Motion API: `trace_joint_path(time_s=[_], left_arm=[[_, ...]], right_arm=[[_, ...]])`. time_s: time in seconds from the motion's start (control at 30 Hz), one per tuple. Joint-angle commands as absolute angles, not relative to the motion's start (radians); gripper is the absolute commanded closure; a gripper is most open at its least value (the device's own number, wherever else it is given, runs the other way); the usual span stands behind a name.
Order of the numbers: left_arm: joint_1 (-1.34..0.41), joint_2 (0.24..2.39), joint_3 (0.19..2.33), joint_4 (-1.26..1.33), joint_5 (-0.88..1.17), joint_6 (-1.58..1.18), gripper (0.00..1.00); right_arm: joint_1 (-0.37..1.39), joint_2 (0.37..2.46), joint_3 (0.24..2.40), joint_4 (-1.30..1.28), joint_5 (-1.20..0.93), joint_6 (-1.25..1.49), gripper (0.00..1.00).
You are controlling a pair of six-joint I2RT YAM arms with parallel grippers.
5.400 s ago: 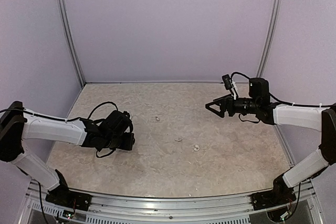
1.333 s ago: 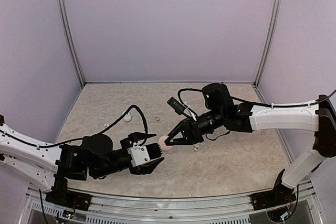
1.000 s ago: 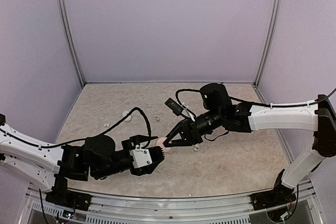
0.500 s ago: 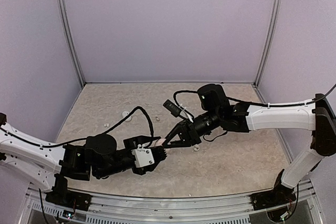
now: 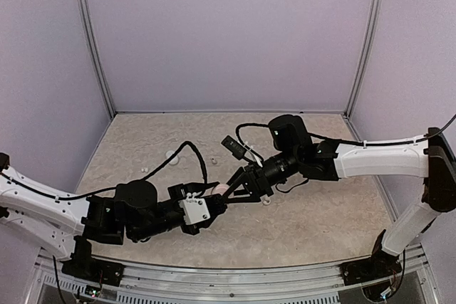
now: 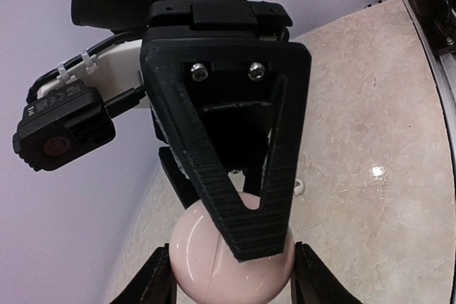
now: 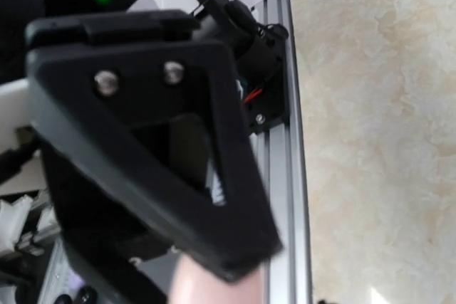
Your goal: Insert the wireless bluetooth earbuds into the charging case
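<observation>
A pale pink pebble-shaped charging case [image 5: 224, 190] hangs above the table between both grippers. In the left wrist view the case [image 6: 214, 275] sits between the two fingers of my left gripper [image 6: 234, 279], which press on its sides. My right gripper [image 5: 230, 191] reaches in from the right, jaws parted. One of its ribbed fingers [image 6: 242, 176] lies across the front of the case. The right wrist view shows only the case's top [image 7: 214, 286] under the left gripper's finger [image 7: 157, 140]. Tiny pale earbuds lie on the table, one [image 5: 267, 201] under the right arm, another [image 5: 214, 160] farther back.
Two more small pale pieces [image 5: 171, 154] [image 5: 144, 170] lie at the left of the marbled table [image 5: 320, 226], beside the left arm's cable. An earbud [image 6: 299, 187] shows on the table behind the case. Lilac walls close in three sides; a metal rail [image 7: 285, 176] runs along the near edge.
The left gripper's fingers have closed in on the case. The right gripper, shut on the case before, has parted its jaws. Both arms have moved in to meet over the table.
</observation>
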State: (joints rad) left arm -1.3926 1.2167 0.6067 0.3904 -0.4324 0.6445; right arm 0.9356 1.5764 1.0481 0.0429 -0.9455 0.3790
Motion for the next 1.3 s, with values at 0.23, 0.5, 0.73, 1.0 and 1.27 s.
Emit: trace_joint_path(time_s=[0.23, 0.5, 0.73, 1.0, 1.27], left_arm=[[-1.39, 1.28, 0.632, 0.607, -0.516, 0.641, 0.64], [-1.391, 1.308, 0.634, 0.667, -0.565, 0.663, 0.67], [-1.392, 1.326, 0.638, 0.719, -0.587, 0.677, 0.68], [-1.395, 1.348, 0.642, 0.756, -0.607, 0.685, 0.69], [-1.397, 1.36, 0.649, 0.78, -0.604, 0.685, 0.7]], right_arm=[[0.918, 1.468, 0.927, 0.265, -0.868, 0.492, 0.54], [0.915, 1.459, 0.888, 0.339, -0.835, 0.548, 0.62], [0.908, 1.459, 0.844, 0.444, -0.836, 0.61, 0.68], [0.907, 1.463, 0.811, 0.553, -0.82, 0.67, 0.72], [0.903, 1.466, 0.791, 0.608, -0.797, 0.693, 0.66]])
